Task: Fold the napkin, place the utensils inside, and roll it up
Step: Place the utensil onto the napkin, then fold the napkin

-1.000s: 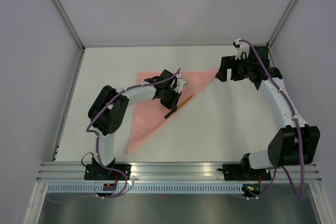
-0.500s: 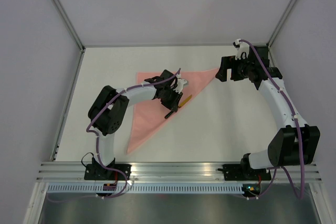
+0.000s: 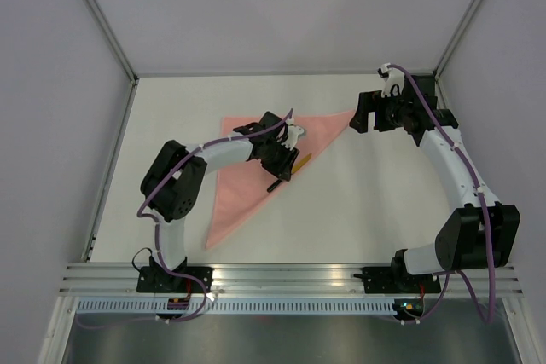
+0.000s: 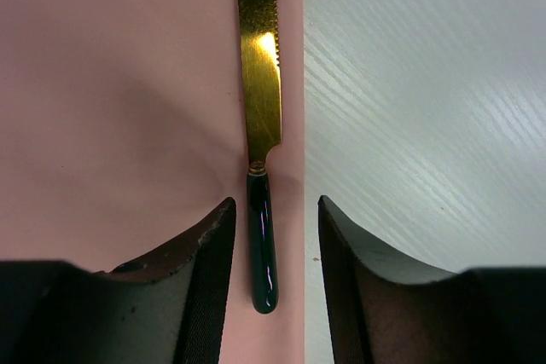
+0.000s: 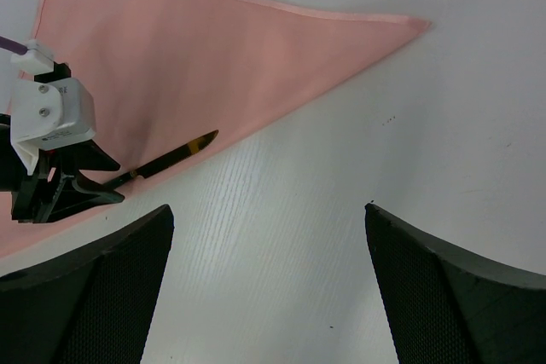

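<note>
Napkin (image 3: 235, 198) folded, knife (image 4: 260, 125) on its right edge; left gripper (image 4: 273, 236) parted astride handle, gripping nothing; right gripper (image 5: 268, 209) wide, empty; rolling not yet done

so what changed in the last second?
The left gripper spread its fingers and let go of the knife, which now lies free between them along the napkin edge. Knife, napkin and the open right gripper stayed put.
</note>
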Controlling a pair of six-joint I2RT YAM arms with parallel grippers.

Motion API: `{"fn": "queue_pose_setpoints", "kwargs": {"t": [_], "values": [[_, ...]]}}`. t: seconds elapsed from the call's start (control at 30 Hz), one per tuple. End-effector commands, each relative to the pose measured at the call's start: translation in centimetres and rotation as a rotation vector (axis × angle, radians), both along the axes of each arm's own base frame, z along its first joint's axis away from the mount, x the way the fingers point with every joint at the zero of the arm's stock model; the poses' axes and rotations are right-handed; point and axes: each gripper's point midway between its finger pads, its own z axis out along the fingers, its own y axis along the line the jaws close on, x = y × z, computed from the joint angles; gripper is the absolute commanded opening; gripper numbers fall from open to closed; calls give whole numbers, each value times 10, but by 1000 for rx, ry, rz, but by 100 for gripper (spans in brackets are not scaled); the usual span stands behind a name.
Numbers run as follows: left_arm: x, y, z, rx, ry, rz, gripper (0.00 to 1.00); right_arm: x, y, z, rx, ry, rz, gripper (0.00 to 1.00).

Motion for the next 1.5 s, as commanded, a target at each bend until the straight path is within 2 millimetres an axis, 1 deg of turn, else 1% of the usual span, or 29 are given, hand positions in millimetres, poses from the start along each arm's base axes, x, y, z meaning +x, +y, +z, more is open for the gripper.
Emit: {"fn": "queue_pose_setpoints", "kwargs": {"t": [0.0,0.13,0.23,0.27,0.3,0.37,0.4,0.43,0.47,0.5,0.53,0.57,0.6,0.63,0.67,0.7,0.73,0.8,0.83,0.87,0.9,0.93,1.0,1.03,1.1,1.13,1.2,1.4,1.47], "values": [[11,-14,41,-81,-68,7,49,2,1,8,-4,-12,-11,98],[15,-16,60,-111,-106,10,50,0,5,10,8,-14,8,98],[28,-7,90,-143,-159,94,52,-2,13,15,18,-22,38,98],[34,-1,99,-143,-182,130,52,-3,22,15,18,-21,61,98],[42,12,121,-171,-216,195,52,-3,25,14,2,-34,91,98],[52,36,143,-167,-266,311,54,-5,38,10,-15,-26,129,95],[58,57,169,-198,-299,406,54,-7,44,9,-25,-26,153,94],[61,73,184,-207,-327,476,54,-12,59,9,-34,-27,197,93],[64,96,193,-216,-314,587,54,-16,69,8,-43,-29,223,92],[63,109,204,-223,-324,643,54,-19,78,6,-54,-34,248,91],[57,126,230,-247,-369,700,54,-27,101,5,-78,-57,298,90],[55,143,243,-246,-379,775,54,-33,114,5,-90,-71,330,90],[50,154,258,-251,-402,812,54,-37,128,4,-104,-95,362,89],[43,168,280,-262,-455,859,54,-52,156,1,-124,-111,433,89],[39,177,306,-299,-493,902,55,-60,171,-1,-137,-129,470,88],[31,185,315,-296,-502,923,56,-66,187,-4,-142,-155,506,88],[21,191,349,-353,-554,930,57,-88,216,-10,-151,-169,595,87],[7,199,370,-368,-569,949,57,-103,244,-16,-161,-209,659,85],[0,201,382,-385,-582,952,56,-125,268,-28,-169,-202,737,82],[-9,205,406,-426,-615,954,57,-135,280,-32,-174,-210,769,80],[-16,207,412,-431,-618,955,56,-142,294,-32,-168,-233,796,78],[-22,210,425,-454,-640,956,56,-165,314,-47,-182,-225,868,73],[-31,217,433,-458,-663,973,57,-183,335,-53,-198,-259,919,67],[-34,220,435,-454,-667,975,57,-208,351,-66,-216,-253,983,61],[-41,222,437,-460,-670,978,57,-225,367,-73,-238,-295,1027,57],[-42,223,436,-460,-668,979,57,-245,377,-83,-255,-306,1075,56],[-48,225,439,-471,-676,983,56,-265,391,-94,-276,-344,1129,56],[-61,234,441,-466,-700,995,56,-289,416,-113,-298,-440,1200,53],[-63,236,441,-463,-703,996,56,-289,422,-114,-297,-486,1190,53]]}}
